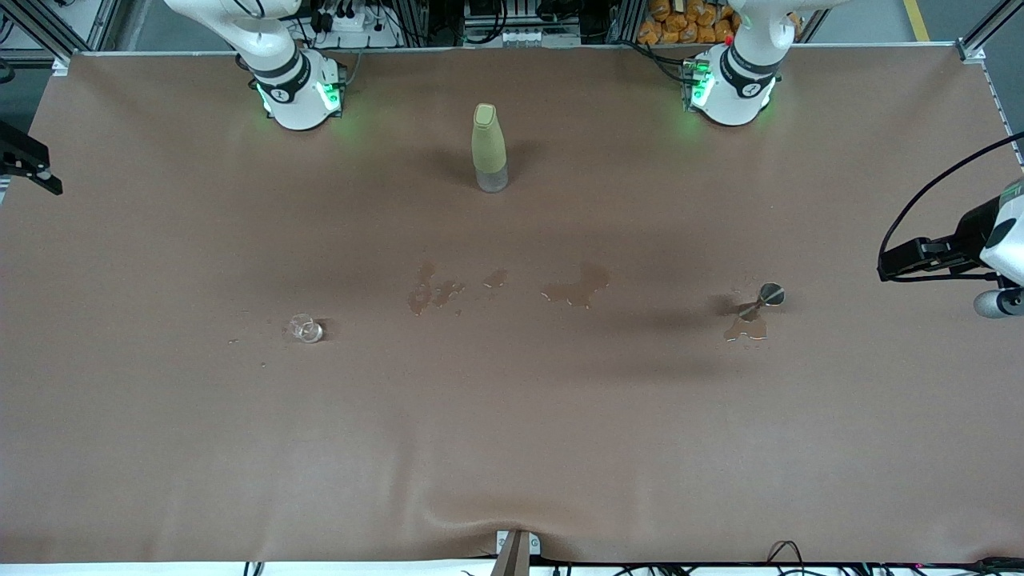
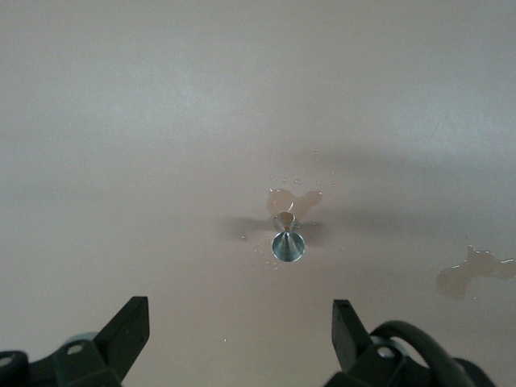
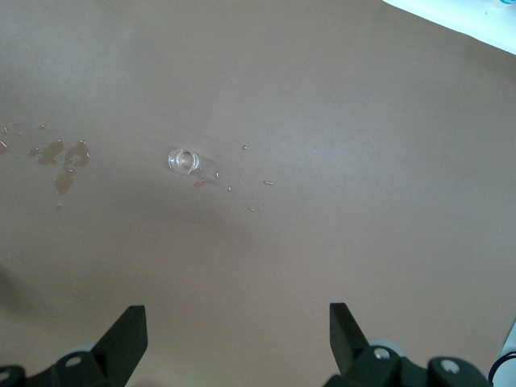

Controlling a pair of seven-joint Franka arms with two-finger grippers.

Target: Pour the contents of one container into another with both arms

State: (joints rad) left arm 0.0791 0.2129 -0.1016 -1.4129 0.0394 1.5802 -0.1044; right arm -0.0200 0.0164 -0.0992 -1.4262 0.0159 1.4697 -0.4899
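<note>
The tiny clear glass cup (image 1: 306, 328) sits on the brown table toward the right arm's end; in the right wrist view the cup (image 3: 185, 160) shows its round mouth, with droplets beside it. The metal jigger (image 1: 765, 299) sits toward the left arm's end, at the edge of a small puddle (image 1: 746, 329). My left gripper (image 2: 240, 322) hangs open and empty, high over the table short of the jigger (image 2: 288, 244). My right gripper (image 3: 239, 322) is open and empty too, high above the table and well off the cup. In the front view both hands show, at opposite edges.
A tall pale yellow-green bottle (image 1: 489, 146) stands upright midway between the two arm bases. Spilled liquid lies in patches mid-table (image 1: 432, 290) (image 1: 578, 286). The brown table cover (image 1: 512, 448) is wrinkled at its near edge.
</note>
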